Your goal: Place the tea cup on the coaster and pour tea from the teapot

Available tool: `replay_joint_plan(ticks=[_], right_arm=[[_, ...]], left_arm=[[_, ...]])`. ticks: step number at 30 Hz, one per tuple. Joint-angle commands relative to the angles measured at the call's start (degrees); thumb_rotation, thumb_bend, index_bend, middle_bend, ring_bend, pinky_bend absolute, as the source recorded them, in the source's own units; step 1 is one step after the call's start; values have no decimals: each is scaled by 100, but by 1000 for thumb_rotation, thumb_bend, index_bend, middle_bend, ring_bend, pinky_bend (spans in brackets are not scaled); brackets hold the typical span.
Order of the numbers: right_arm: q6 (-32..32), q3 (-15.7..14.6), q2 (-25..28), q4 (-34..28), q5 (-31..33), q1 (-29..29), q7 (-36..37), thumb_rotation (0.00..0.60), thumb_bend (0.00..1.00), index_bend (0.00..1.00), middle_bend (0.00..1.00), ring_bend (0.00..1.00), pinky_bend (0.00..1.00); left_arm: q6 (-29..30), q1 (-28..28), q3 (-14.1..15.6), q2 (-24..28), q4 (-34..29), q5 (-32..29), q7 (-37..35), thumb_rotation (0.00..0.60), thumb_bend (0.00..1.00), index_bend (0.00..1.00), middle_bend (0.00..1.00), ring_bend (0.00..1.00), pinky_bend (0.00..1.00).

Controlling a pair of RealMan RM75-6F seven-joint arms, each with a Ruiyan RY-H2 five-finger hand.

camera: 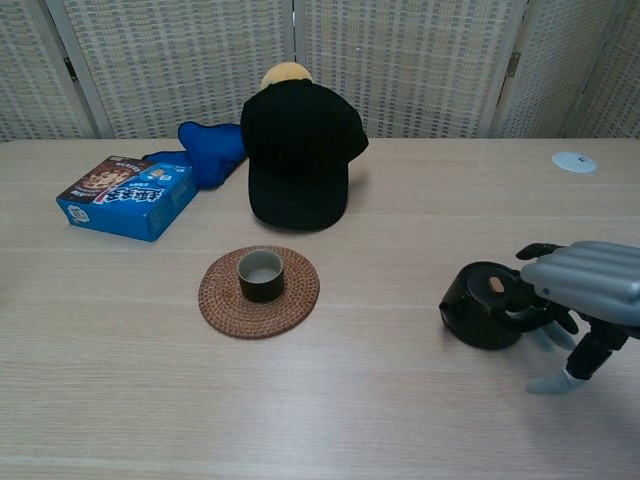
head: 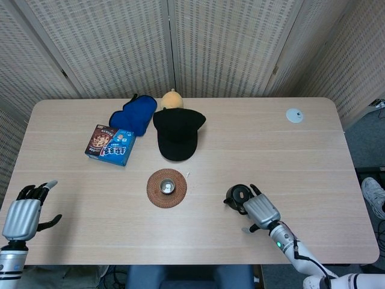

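Note:
A small dark tea cup (head: 167, 187) (camera: 260, 275) stands upright in the middle of the round woven coaster (head: 154, 180) (camera: 303, 296). The black teapot (head: 237, 194) (camera: 484, 318) sits on the table to the right of the coaster, spout toward it. My right hand (head: 260, 211) (camera: 582, 288) is at the pot's right side, and its fingers curl around the handle. My left hand (head: 23, 215) hovers at the table's near left corner with fingers apart and nothing in it; the chest view does not show it.
Behind the coaster lies a black cap (head: 177, 133) (camera: 298, 160). To its left are a blue snack box (head: 109, 145) (camera: 125, 197) and a blue cloth (head: 133, 114) (camera: 205, 150). A yellow object (head: 171, 99) peeks out behind the cap. A white disc (head: 294, 115) (camera: 574, 161) lies far right.

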Motion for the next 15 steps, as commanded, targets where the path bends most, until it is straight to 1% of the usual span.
replay_joint_plan(ticks=[1, 3, 7, 10, 15], right_arm=[[-10, 73, -41, 58, 43, 14, 97, 558, 0, 749, 762, 650, 0], [-33, 147, -59, 71, 91, 29, 213, 597, 0, 804, 811, 703, 0], [-94, 283, -97, 164, 72, 85, 435, 600, 0, 920, 914, 813, 0], [-171, 397, -138, 278, 95, 152, 583, 600, 0, 965, 954, 848, 0], [-373, 596, -178, 462, 178, 302, 849, 600, 0, 986, 974, 865, 0]], left_arm=[[32, 14, -3, 2, 9, 4, 33, 600, 173, 175, 233, 294, 149], [55, 31, -8, 6, 0, -7, 36, 600, 173, 175, 233, 293, 146], [61, 47, -19, 26, -5, -41, 43, 600, 173, 175, 233, 293, 144], [64, 56, -19, 34, -10, -51, 52, 600, 173, 175, 233, 294, 143], [63, 69, -19, 61, -31, -67, 85, 600, 173, 174, 232, 293, 140]])
